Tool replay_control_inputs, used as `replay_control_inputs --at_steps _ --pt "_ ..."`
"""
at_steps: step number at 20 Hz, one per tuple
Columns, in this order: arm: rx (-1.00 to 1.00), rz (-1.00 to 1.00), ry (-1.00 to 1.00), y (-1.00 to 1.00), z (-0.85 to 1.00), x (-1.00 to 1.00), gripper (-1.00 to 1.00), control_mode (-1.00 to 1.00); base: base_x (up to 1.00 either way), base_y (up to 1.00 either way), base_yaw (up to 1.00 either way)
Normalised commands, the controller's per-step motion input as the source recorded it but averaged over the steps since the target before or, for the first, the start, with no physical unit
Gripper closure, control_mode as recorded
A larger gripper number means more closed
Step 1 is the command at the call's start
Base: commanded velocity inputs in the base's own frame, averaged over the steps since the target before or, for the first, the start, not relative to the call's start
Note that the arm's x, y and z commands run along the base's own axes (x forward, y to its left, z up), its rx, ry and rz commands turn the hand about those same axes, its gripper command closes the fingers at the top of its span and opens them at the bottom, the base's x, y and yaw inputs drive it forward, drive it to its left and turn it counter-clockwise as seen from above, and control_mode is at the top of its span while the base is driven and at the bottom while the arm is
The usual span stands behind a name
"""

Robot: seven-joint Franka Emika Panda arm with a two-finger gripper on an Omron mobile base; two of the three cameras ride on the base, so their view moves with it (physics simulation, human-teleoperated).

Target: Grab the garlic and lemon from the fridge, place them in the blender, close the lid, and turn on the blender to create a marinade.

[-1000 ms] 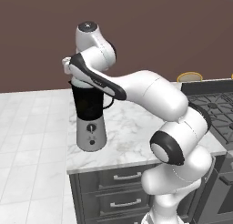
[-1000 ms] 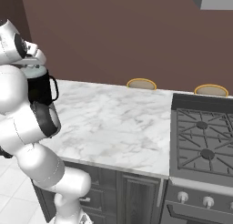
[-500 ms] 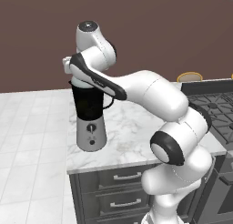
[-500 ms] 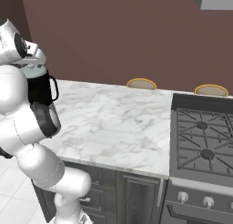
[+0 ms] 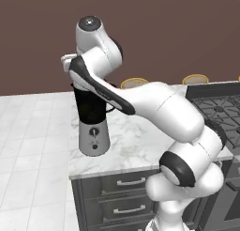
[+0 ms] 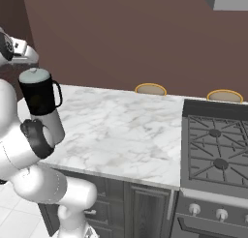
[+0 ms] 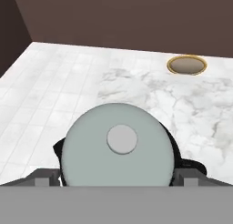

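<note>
The blender [image 5: 93,117] stands near the left end of the marble counter [image 6: 126,126], its dark jar [image 6: 39,96] on a silver base with a small dial [image 5: 93,131]. The pale grey-green lid [image 7: 119,145] sits on the jar, knob up, and also shows in the right base view as the lid [image 6: 34,75]. My gripper [image 7: 117,178] hovers straight above the lid, open. Its fingertips [image 7: 43,177] stand wide on either side of the lid and do not touch it. The garlic and lemon are hidden, and the fridge is out of view.
A gas stove [image 6: 215,145] takes up the counter's right end. Two round tan-rimmed discs [image 6: 150,89] show beyond the far edge. Dark drawers [image 5: 122,197] sit under the counter. Pale tiled floor [image 5: 28,131] lies to the left. My arm arches over the blender.
The jaws have spread wide, letting go of the lid, which stays on the jar. The hand has risen slightly above it. The blender has not moved.
</note>
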Motion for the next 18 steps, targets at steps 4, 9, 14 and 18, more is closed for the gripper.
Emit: replay_control_inputs --at_steps 4,9,14,18 --pt "0.0 0.0 -0.27 0.0 0.17 -0.85 -1.0 -1.0 0.0 0.0 0.0" --pt "0.0 -0.04 -0.38 0.0 -0.07 -1.0 -1.0 -1.0 0.0 0.0 0.0" --pt "-0.02 -0.12 -0.32 0.0 -0.52 -1.0 -1.0 -1.0 0.0 0.0 0.0" --pt "-0.05 -0.21 -0.23 -0.02 -0.76 -1.0 -1.0 -1.0 0.0 0.0 0.0"
